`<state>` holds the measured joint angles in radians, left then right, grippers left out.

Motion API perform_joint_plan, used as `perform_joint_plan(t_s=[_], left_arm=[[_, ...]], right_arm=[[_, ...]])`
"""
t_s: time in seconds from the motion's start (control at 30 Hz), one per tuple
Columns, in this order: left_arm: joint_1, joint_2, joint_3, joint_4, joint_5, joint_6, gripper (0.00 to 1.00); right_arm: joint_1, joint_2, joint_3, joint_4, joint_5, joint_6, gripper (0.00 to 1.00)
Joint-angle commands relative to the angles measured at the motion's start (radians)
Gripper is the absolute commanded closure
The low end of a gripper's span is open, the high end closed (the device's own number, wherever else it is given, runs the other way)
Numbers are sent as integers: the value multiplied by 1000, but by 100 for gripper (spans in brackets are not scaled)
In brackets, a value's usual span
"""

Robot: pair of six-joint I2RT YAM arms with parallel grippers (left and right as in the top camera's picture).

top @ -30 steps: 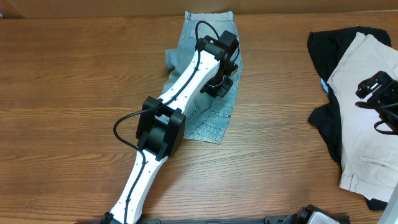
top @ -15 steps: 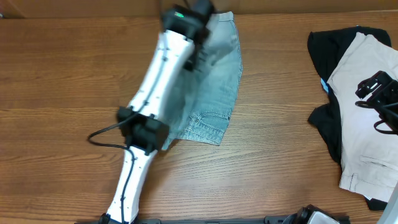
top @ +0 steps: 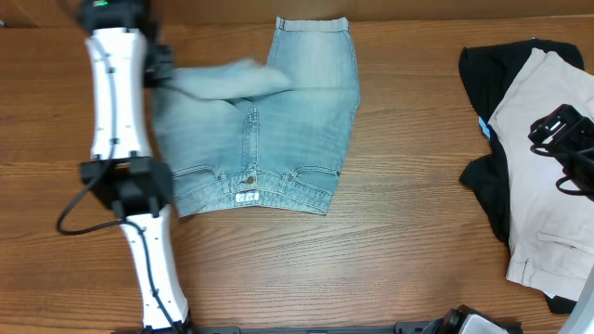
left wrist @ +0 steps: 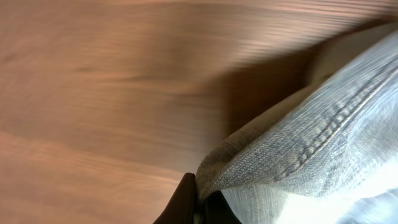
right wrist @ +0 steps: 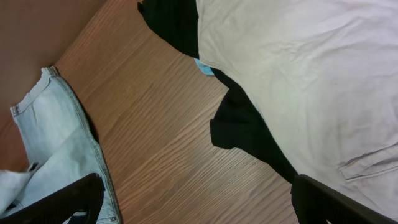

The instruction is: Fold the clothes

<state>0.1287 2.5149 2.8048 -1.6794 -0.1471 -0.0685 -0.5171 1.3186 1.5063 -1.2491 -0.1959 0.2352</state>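
"How is the left arm (top: 116,102) standing?"

"It rises from the near edge of the table (top: 418,241) to a bent elbow, then the forearm runs straight toward the far left corner. The left gripper (left wrist: 199,200) is pinched tight on a fold of the denim shorts (top: 278,121)."

"And the shorts?"

"Mid-table, waistband toward us. One leg lies flat, pointing to the far edge. The other is lifted and drawn leftward, blurred."

"The other side?"

"The right gripper (top: 560,130) hangs at the right edge with its jaws wide apart and holds nothing. It hovers above the cream trousers (top: 548,186), which lie on a black garment (top: 483,65)."
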Motion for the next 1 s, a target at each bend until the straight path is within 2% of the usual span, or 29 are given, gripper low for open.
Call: perform_joint_plan(t_s=[0.0, 0.1, 0.13, 0.2, 0.23, 0.27, 0.3, 0.37, 0.63, 0.87, 0.97], left_arm=[[101, -28, -22, 9, -36, -44, 96], [175, -28, -33, 12, -3, -52, 96], [195, -28, -34, 12, 23, -52, 87], [221, -28, -34, 12, 84, -51, 36], [229, -28, -34, 13, 115, -51, 20], [234, -28, -34, 13, 143, -51, 10], [236, -28, -34, 12, 167, -51, 5], [231, -28, -34, 10, 208, -51, 2], [130, -32, 6, 6, 381, -44, 0], [-8, -33, 21, 27, 218, -45, 0], [-45, -33, 21, 36, 175, -54, 0]], right_arm=[[4, 0, 24, 4, -21, -8, 0], [24, 0, 24, 9, -35, -8, 0], [34, 0, 24, 12, -35, -8, 0], [62, 0, 24, 17, -37, -9, 0], [76, 2, 24, 18, -48, -25, 0], [100, 3, 24, 21, -73, -49, 0], [124, 6, 24, 21, -96, -63, 0], [181, 17, 24, 20, -134, -90, 2], [530, 145, -19, 23, -153, -158, 4], [844, 384, -26, 101, -149, -148, 7], [940, 476, -26, 155, -96, -94, 7]])
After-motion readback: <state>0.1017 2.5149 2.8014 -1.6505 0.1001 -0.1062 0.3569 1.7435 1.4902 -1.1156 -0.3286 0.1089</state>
